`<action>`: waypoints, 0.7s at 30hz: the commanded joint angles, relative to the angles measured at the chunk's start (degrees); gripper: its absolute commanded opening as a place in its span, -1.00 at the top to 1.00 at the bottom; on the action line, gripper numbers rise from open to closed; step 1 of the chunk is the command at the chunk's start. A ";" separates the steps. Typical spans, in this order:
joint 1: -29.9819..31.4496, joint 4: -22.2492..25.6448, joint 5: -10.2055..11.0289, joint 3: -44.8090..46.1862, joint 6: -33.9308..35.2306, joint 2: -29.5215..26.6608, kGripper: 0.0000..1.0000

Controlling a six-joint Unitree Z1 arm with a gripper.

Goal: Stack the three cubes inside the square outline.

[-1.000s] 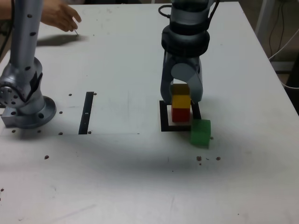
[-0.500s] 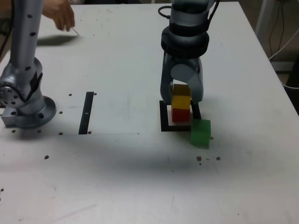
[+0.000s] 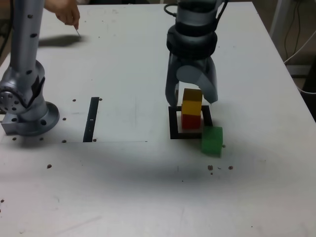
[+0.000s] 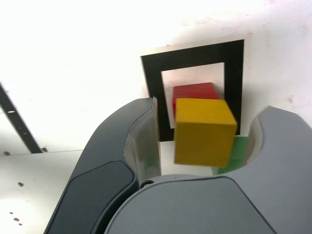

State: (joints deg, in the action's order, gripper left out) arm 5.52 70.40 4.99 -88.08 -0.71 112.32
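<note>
Inside the square outline the yellow cube rests on the red cube. My gripper straddles the yellow cube from behind, open, with a gap on each side. The green cube lies on the table just outside the outline's near right corner in the exterior view. In the wrist view the yellow cube sits between my fingers without touching them. The red cube peeks out from under it inside the outline, and the green cube shows partly behind it.
A straight black strip lies on the table at the exterior view's left. Further left stands a grey arm base. A person's hand holding a thin object hovers at the far left corner. Small dark specks dot the white table.
My jaws have parted from the yellow cube and the gripper has lifted slightly. The cube stays on the red one. The person's hand has stayed at the far left.
</note>
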 commanded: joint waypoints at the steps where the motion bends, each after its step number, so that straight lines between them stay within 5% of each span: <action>1: 0.04 1.28 0.23 -0.18 0.45 -1.34 -0.99; 21: 11.39 7.17 0.72 -8.46 10.78 -0.11 -0.99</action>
State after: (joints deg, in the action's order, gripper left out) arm 16.40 77.30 6.19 -95.52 9.68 110.81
